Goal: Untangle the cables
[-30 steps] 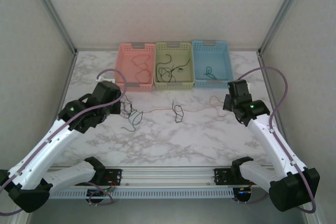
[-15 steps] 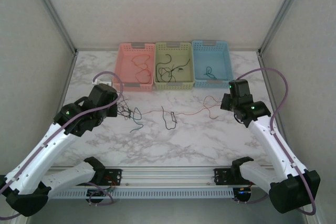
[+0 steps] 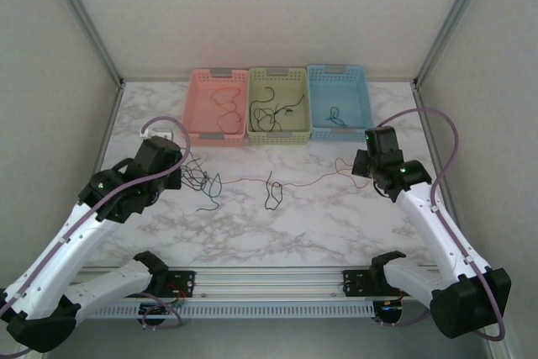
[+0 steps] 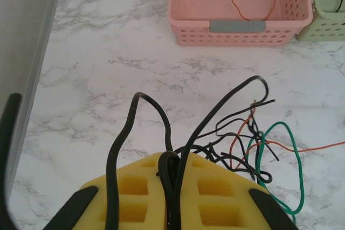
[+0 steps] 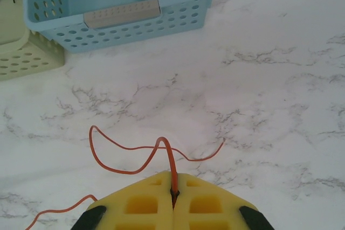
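Black, green and red-orange cables (image 4: pixel 170 173) spill ahead of yellow pads (image 4: pixel 215 195) across the grey-veined white table (image 4: pixel 108 68), with a pink basket (image 4: pixel 237 36), pale-green basket (image 3: pixel 278 134) and blue basket (image 3: pixel 340 133) beyond.

Bright even light, faint shadows, sharp

The white, grey-veined marble-patterned tabletop (image 3: pixel 336 216) carries three baskets in a row, side by side. A pink perforated plastic basket (image 4: pixel 194 35) stands ahead of the left gripper (image 4: pixel 171 160), and a light blue perforated plastic basket (image 5: pixel 178 12) stands ahead and left of the right gripper (image 5: pixel 173 189). A pale yellow-green perforated plastic basket (image 3: pixel 278 134) sits between them. Just ahead and right of the left gripper, a tangle of thin black, red-orange and green wires (image 4: pixel 255 136) rests on the marble. A thin red-orange wire (image 5: pixel 108 160) curls just ahead-left of the right gripper. Roughly midway between both grippers a thin black wire (image 3: pixel 271 192) loops down to the surface.
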